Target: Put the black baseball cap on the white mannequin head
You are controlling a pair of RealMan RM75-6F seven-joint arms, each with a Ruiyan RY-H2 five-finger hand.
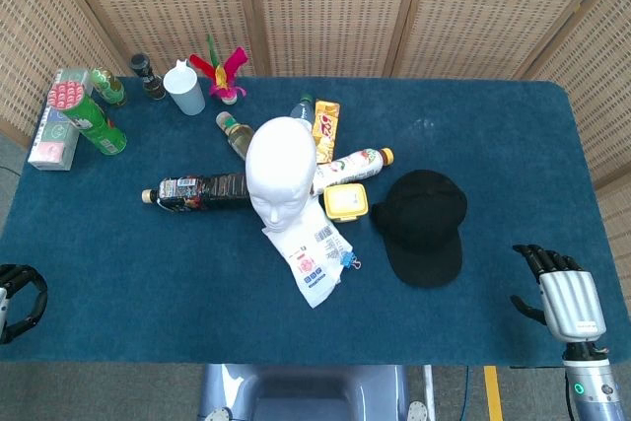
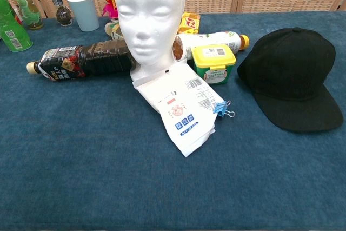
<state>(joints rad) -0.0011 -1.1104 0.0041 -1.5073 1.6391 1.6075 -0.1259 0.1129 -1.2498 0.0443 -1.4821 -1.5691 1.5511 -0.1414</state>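
Head view: both hands show at the near edge of the blue desk [image 1: 473,115]; the chest view shows neither. The right hand [image 1: 564,295] hovers at the near right corner, holding nothing, its fingers apart and lightly curled. The left hand [image 1: 20,301] hovers at the near left edge, partly cut off by the frame, fingers curled inward with nothing visibly in them.

The black baseball cap [image 1: 422,224] lies on the desk, well ahead of and inward from the right hand, crown up, brim toward the near edge. The white mannequin head [image 1: 280,173] stands upright farther inward, apart from the cap and bare.

Chest view: detail around the head's base is clearer. A dark drink bottle [image 2: 81,62] lies on its side beside it; a white printed pouch [image 2: 181,106] with a blue binder clip [image 2: 223,110] lies in front; a small yellow-lidded tub [image 2: 214,62], closed, sits between head and cap.

Both views: a white cup [image 1: 184,91] at the far left, contents not visible.
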